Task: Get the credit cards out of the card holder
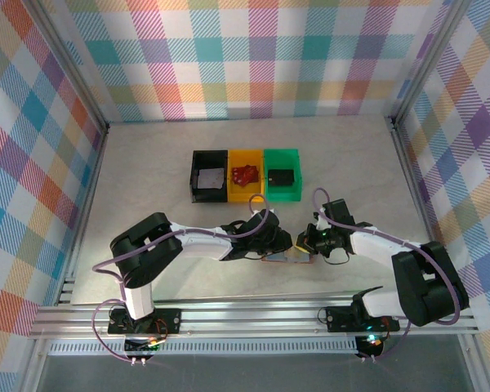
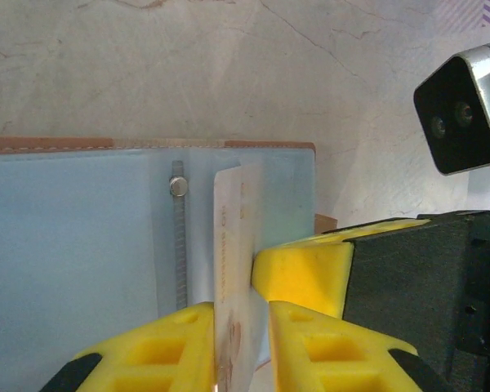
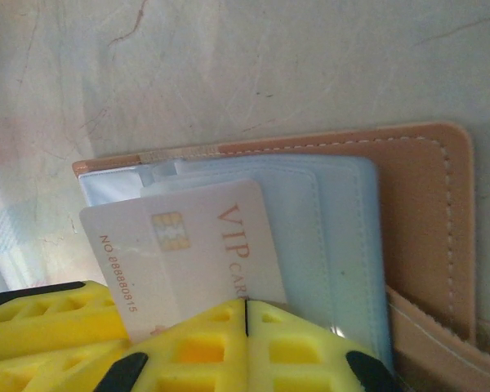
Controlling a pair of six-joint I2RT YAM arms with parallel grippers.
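A small tan-brown leather-like bifold card holder (image 3: 425, 212) with pale grey-blue inner panels is lying spread open on the pale marbled table (image 1: 147, 204), toward the middle of its near edge and well apart from both side edges. A thin pale grey-silver plastic credit card (image 3: 188, 245), printed with a chip, a number and the letters VIP, is sticking partway out of one of the holder's inner pockets, its far end lying over the blue panels. The left gripper (image 2: 241, 309) is reaching in from the left, and its yellow fingers are standing narrowly apart with the card's near end between them; whether the pads are actually pressing on the card cannot be told. The right gripper (image 3: 245, 306) is coming in from the right with its jaws closed together, its yellow tips sitting just beside the card and over the holder's inner panel. Farther back, around the centre of the table, a black plastic bin (image 1: 208, 196), a yellow plastic bin (image 1: 245, 196) and a green plastic bin (image 1: 282, 194) are standing side by side in a row, touching one another.
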